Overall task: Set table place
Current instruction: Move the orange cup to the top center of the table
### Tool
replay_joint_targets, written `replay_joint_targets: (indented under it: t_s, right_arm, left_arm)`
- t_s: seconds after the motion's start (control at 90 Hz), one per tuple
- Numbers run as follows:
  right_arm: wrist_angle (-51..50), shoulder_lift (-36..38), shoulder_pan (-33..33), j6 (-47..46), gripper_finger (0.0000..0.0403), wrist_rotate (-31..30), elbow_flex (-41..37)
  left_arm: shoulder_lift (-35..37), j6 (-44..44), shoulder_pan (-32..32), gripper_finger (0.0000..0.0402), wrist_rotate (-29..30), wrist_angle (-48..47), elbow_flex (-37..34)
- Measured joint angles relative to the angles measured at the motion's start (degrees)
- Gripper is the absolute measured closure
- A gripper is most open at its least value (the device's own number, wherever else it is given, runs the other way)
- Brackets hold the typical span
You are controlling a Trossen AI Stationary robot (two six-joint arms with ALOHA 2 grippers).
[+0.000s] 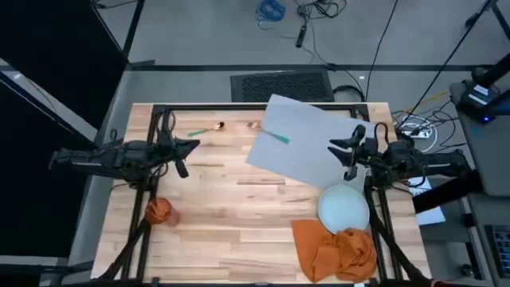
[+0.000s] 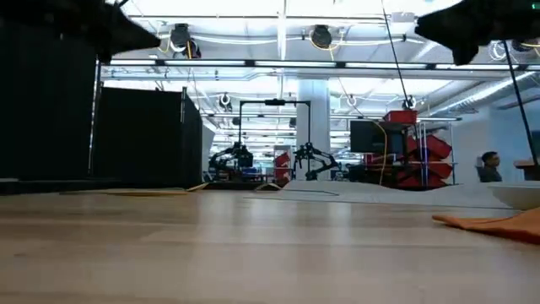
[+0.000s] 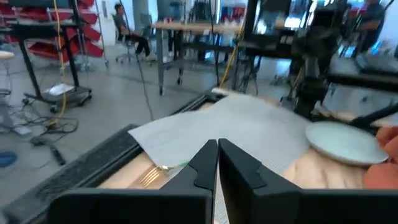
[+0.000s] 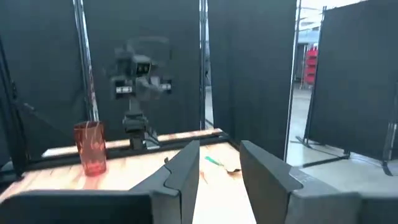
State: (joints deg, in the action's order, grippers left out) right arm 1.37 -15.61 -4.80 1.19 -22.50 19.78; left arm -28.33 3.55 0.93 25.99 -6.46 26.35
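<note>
At the near edge of the table (image 1: 239,231), toward the right, an orange cloth napkin (image 1: 335,249) lies crumpled, and the round pale blue-white plate (image 1: 344,207) sits just beyond it, its near rim touching or overlapping the cloth. Over on the near left stands an orange-red tumbler (image 1: 158,210), well apart from everything else (the right wrist view shows it as a translucent red glass, upright).

Mid-table, the two arms reach in from either side. The left gripper (image 1: 194,144) hangs above bare wood on the left half, its fingers (image 3: 205,163) pressed together with nothing between them. The right gripper (image 1: 338,147) hangs over the right edge of the placemat, its fingers (image 4: 180,171) parted with a clear gap and nothing held.

The grey woven placemat (image 1: 307,139) lies in the far right part of the tabletop, turned askew to the planks so that its far corner reaches the black frame at the back edge. A teal-green utensil (image 1: 276,136) rests on its left part. Just left of the mat, on the wood near the far edge, lies a green-handled spoon with a dark bowl, and the gold-coloured fork (image 1: 209,128) head of the teal-green utensil (image 1: 254,124) lies right at the mat's edge.
</note>
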Motion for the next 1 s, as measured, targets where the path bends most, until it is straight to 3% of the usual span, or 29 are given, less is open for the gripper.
replay_joint_targets:
  t_s: [0.144, 0.3, 0.444, 0.6, 0.756, 0.911, 1.0]
  right_arm:
    - [-4.08, -11.63, 0.00, 1.05, 0.0300, 1.85, 9.49]
    - [-10.97, -24.01, -0.29, 2.25, 0.0300, 6.47, 20.34]
    - [-17.94, -31.05, -1.38, 3.16, 0.0300, 6.32, 28.50]
    - [-22.14, -34.43, -2.94, 2.66, 0.0300, 6.31, 31.39]
    - [-24.74, -34.76, -5.72, 0.44, 0.0300, 6.13, 31.41]
    - [-28.02, -34.54, -6.96, -2.11, 0.0300, 4.37, 31.44]
    - [-31.19, -34.56, -6.95, -3.82, 0.0300, 3.02, 31.44]
  left_arm:
    - [-10.38, -1.62, -0.33, 0.0402, -0.50, -7.77, 10.13]
    - [-21.10, -2.61, -0.31, 0.0402, -1.37, -25.90, 23.79]
    - [-26.45, -2.10, -0.33, 0.0402, -1.38, -37.50, 33.86]
    - [-29.52, 3.68, -0.46, 0.0402, -0.40, -56.97, 41.04]
    - [-29.68, 11.78, -0.19, 0.0402, -5.74, -72.29, 42.37]
    - [-29.05, 18.92, 1.00, 0.0402, -10.59, -83.57, 44.66]
    - [-28.97, 22.48, 2.24, 0.0402, -15.14, -83.37, 46.87]
